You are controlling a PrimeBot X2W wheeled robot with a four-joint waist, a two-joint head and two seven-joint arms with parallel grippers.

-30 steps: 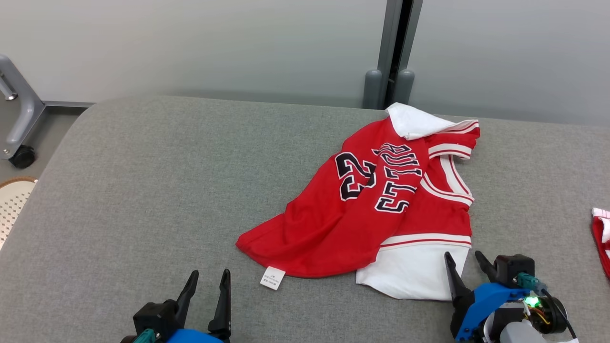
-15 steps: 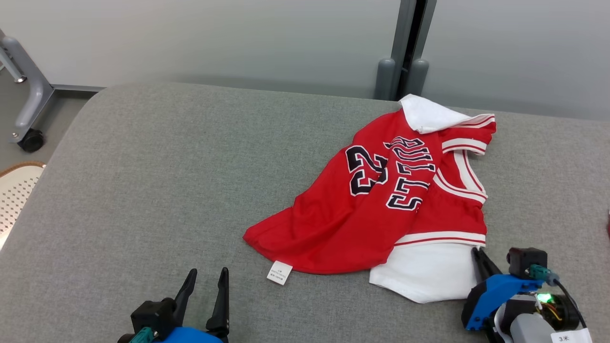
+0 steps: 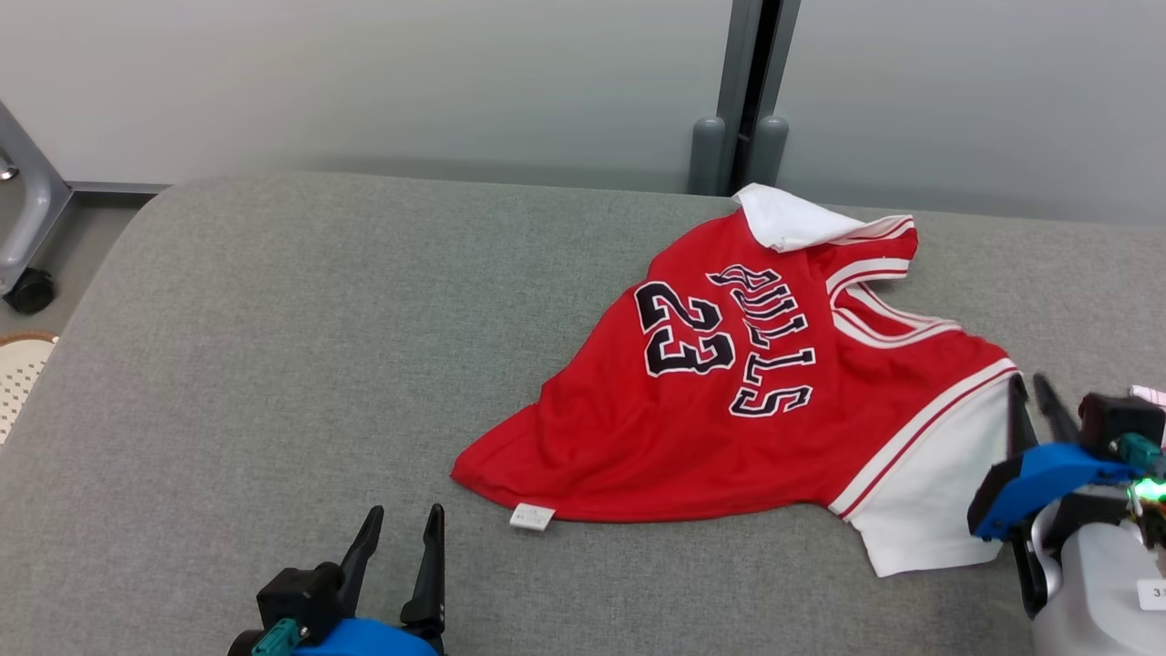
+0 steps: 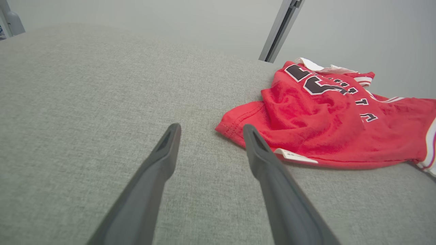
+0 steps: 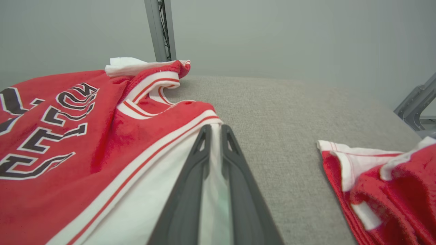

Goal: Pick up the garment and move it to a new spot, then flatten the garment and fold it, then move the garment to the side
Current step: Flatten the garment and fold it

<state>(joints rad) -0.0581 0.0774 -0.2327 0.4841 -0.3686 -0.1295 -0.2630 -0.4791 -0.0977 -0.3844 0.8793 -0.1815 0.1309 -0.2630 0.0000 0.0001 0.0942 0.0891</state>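
The garment [image 3: 729, 401] (a red jersey with white trim) lay on the grey tabletop [image 3: 273, 364], right of centre. The right hand [image 3: 1027, 383] had its fingers pressed almost together, pinching the jersey's white hem panel at the right edge. The left hand [image 3: 405, 515] was spread wide, holding nothing, near the white label [image 3: 531, 517]. A second red-and-white cloth [image 5: 381, 177] lay apart, further right.

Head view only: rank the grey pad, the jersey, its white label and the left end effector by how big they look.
Largest to smallest:
1. grey pad
2. jersey
3. left end effector, though it sits nearest the camera, which inflates it
4. label
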